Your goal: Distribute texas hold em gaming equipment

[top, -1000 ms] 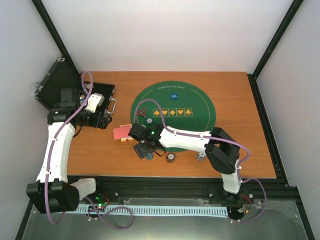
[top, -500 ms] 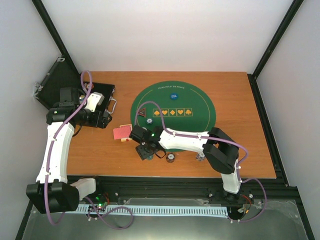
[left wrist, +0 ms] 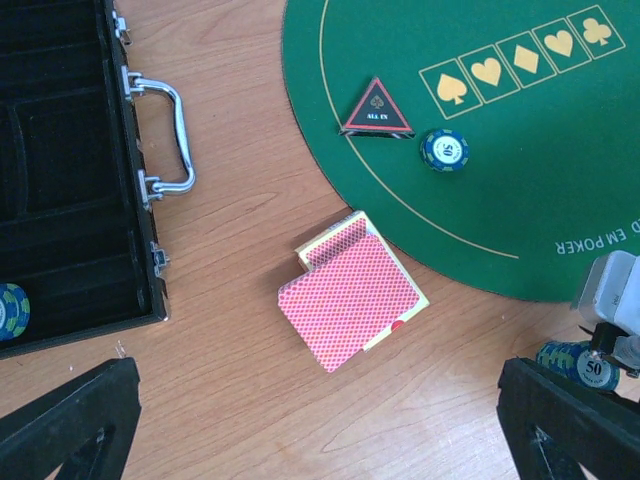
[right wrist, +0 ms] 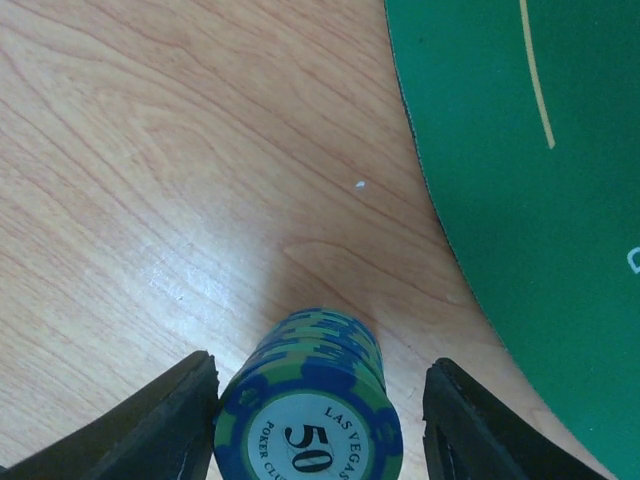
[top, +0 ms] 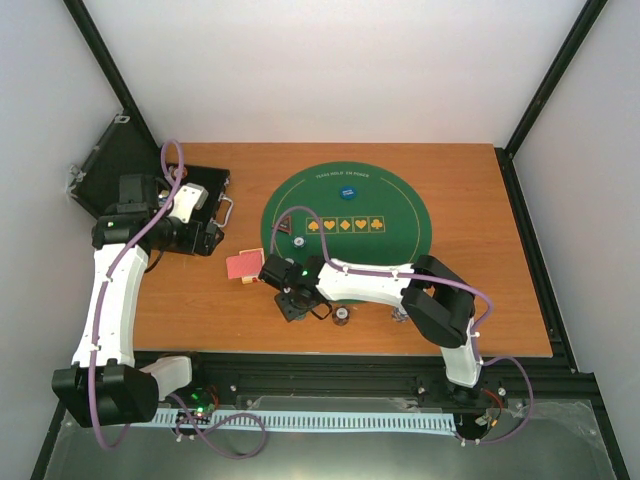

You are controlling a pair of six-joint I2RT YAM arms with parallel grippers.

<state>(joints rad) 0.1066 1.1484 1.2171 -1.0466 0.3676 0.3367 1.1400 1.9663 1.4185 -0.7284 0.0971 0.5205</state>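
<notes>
Top external: right pincer [top: 292, 303] sits near the table's [top: 480, 200] near edge. Left wrist: left pincer [left wrist: 320, 430] gapes wide, nothing in it, near red-backed cards [left wrist: 350, 292]. Right wrist: half-open fingers [right wrist: 150, 420] straddle the chip stack [right wrist: 310, 410], not clamped.

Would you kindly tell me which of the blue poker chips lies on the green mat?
The single chip beside the dark triangular button; the stack between the right gripper's jaws stands on the table, and another chip lies in the black case.
</notes>
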